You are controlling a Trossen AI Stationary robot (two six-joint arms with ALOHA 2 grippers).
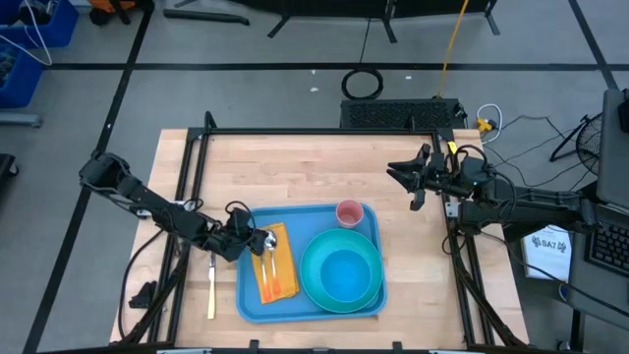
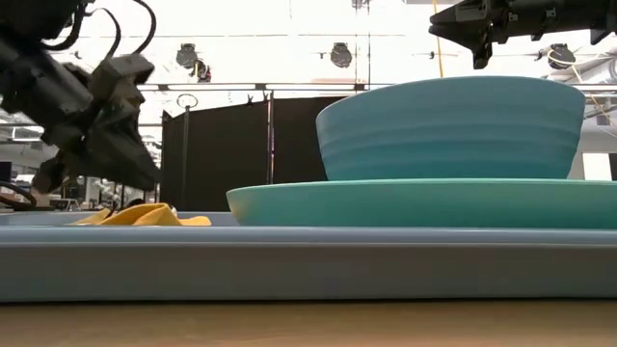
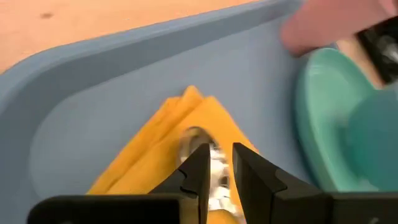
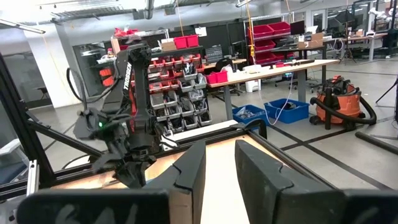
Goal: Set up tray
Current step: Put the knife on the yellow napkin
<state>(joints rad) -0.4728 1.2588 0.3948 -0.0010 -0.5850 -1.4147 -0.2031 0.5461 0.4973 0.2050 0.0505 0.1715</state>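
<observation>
The light-blue tray (image 1: 257, 307) lies in the middle of the table. On its left half lies a folded yellow napkin (image 3: 155, 143), and a metal spoon (image 3: 194, 138) rests on the napkin. My left gripper (image 3: 221, 152) slants down over the spoon, fingers a little apart, with the spoon's head showing in the narrow gap between them. A teal plate (image 1: 310, 265) carrying a blue bowl (image 1: 344, 275) fills the tray's right half. A pink cup (image 1: 349, 212) stands at the far right corner. My right gripper (image 1: 408, 182) hangs open and raised at the table's right side. My left gripper's fingers (image 3: 198, 163) stand on either side of the spoon's head, slanting down from the table's left. The spoon lies on the napkin. Whether the fingers touch it, I cannot tell.
A piece of metal cutlery (image 1: 210, 287) lies on the bare wood just left of the tray. Black frame rails (image 1: 197, 167) run along the table's left, far and right sides. Bare wood lies between the tray and the far rail.
</observation>
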